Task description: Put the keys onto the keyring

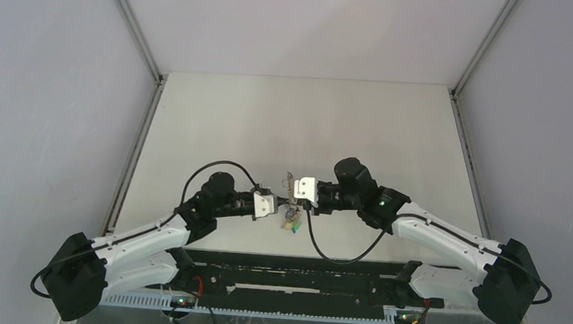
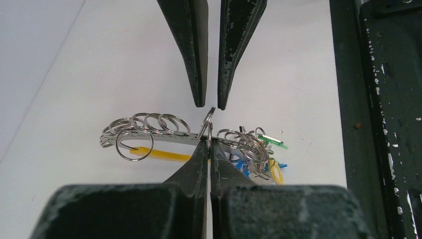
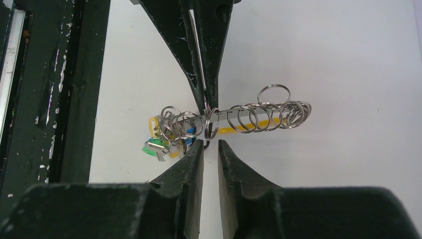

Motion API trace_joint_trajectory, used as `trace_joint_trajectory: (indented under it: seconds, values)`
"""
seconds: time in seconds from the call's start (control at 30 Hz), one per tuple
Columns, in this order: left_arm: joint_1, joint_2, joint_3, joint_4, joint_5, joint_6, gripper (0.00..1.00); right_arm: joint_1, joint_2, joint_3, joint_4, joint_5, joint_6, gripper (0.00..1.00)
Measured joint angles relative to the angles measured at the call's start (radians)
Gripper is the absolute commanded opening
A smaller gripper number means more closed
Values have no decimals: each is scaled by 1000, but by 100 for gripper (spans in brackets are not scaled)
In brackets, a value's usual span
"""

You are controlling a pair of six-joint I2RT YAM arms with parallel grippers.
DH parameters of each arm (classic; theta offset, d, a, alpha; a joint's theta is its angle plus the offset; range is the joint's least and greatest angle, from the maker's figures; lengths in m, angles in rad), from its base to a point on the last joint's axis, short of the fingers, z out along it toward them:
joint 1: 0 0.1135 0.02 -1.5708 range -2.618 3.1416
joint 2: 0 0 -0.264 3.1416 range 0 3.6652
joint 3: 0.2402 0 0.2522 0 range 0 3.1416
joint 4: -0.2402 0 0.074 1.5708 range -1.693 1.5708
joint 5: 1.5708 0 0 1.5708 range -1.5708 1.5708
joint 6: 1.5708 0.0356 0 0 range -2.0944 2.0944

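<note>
The keyring [image 2: 149, 135] [image 1: 289, 222] is a curved silvery bar strung with several split rings, a yellow band [image 2: 164, 154] and green and blue tags [image 2: 271, 142]. It hangs above the table between both arms. My left gripper [image 2: 209, 142] is shut on its middle, beside an upright ring [image 2: 209, 119]. My right gripper [image 3: 210, 143] faces it from the other side, open by a narrow gap, with its fingertips [image 2: 199, 99] on either side of that ring.
The black rail that carries the arm bases [image 1: 290, 284] runs along the near edge, right of the bunch in the left wrist view [image 2: 378, 119]. The white table [image 1: 301, 125] stretches behind, with grey walls on both sides.
</note>
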Motion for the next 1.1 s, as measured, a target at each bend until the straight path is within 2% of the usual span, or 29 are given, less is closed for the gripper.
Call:
trace_joint_trajectory:
  seconds: [0.33, 0.5, 0.57, 0.73, 0.97, 1.0, 1.03, 1.1]
  values:
    - [0, 0, 0, 0, -2, 0, 0, -24, -1, -33, 8, 1, 31, 21]
    - [0, -6, -1, -2, -50, 0, 0, -92, -5, -44, 11, 7, 114, 26]
    - [0, -16, -3, -3, -98, -3, 0, -120, 2, -45, 15, 10, 166, 27]
    - [5, -40, -16, -5, -267, -29, 0, -164, 76, -45, 60, 16, 290, 39]
    - [34, -101, -53, 2, -453, -62, 0, -180, 240, -25, 100, 32, 404, 39]
    - [38, -112, -60, 7, -467, -65, 0, -180, 267, -8, 97, 33, 420, 39]
    - [41, -122, -69, 15, -482, -71, 0, -180, 369, 77, 95, 25, 467, 38]
    - [47, -135, -81, 35, -534, -83, 0, -180, 383, 89, 97, 20, 477, 36]
